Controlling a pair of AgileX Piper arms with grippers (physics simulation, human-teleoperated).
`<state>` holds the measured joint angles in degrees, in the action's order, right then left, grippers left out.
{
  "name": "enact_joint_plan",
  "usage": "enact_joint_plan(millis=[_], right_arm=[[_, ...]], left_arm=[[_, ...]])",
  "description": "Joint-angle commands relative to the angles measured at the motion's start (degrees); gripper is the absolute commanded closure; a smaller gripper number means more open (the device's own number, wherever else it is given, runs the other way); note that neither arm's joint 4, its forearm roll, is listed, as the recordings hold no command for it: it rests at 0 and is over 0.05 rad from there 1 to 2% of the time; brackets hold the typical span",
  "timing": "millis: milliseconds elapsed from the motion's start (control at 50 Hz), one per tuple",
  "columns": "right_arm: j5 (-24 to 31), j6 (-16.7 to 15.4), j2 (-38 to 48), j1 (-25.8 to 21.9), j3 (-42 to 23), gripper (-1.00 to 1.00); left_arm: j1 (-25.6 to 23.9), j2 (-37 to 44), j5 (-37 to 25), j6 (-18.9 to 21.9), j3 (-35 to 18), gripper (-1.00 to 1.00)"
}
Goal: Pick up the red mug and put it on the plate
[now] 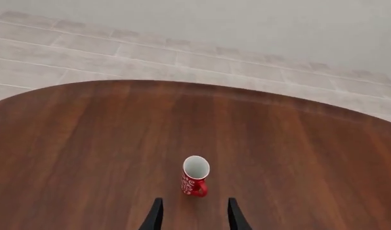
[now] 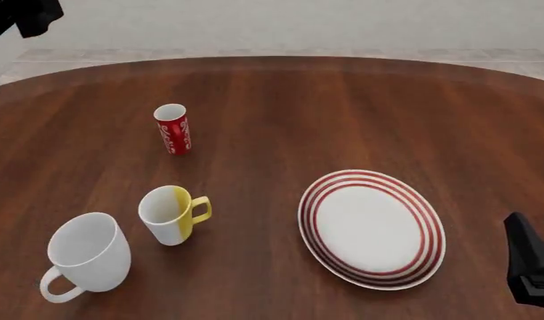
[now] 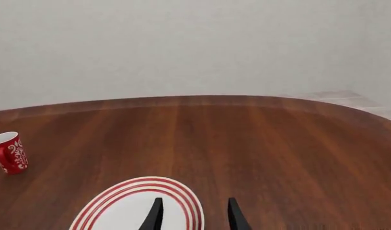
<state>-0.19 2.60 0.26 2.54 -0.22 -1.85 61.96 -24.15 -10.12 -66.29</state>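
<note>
Front view, narrow red mug (image 2: 173,129) upright, white script, white inside, both grippers' fingers apart

The red mug's (image 2: 173,129) white script is too small to read. In the right wrist view the plate (image 3: 119,206) is cut off by the picture's edge. Both claws show only fingertips (image 1: 155,215) in their wrist views.

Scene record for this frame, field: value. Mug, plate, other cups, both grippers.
red mug: upright on the table, far left, empty, not held
plate: flat on the table, right of centre, nothing on it
yellow-and-white mug: upright, near left, between red mug and white mug
white mug: largest cup, near left corner, handle toward the camera
left gripper: open, above the table, aimed at the red mug, no contact
right gripper: open, to the right of the plate, holding nothing
task state: mug not yet grasped
</note>
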Motion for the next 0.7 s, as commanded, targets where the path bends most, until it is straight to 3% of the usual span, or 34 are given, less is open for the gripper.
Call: enact_joint_plan(millis=[20,300,700], right_arm=[[-0.02,0.10,-0.02,0.03,0.00,-1.00],[-0.01,0.38,-0.01,0.15,0.01,-1.00],[0.01,0.29,0.01,0.26,0.00,-1.00]], left_arm=[[-1.02,4.83,0.41,-0.53,-3.36,-1.00],[-3.09,11.07,2.44,-0.23,-6.39,-1.00],[-4.93,18.15,5.92,1.09,-6.41,-1.00]])
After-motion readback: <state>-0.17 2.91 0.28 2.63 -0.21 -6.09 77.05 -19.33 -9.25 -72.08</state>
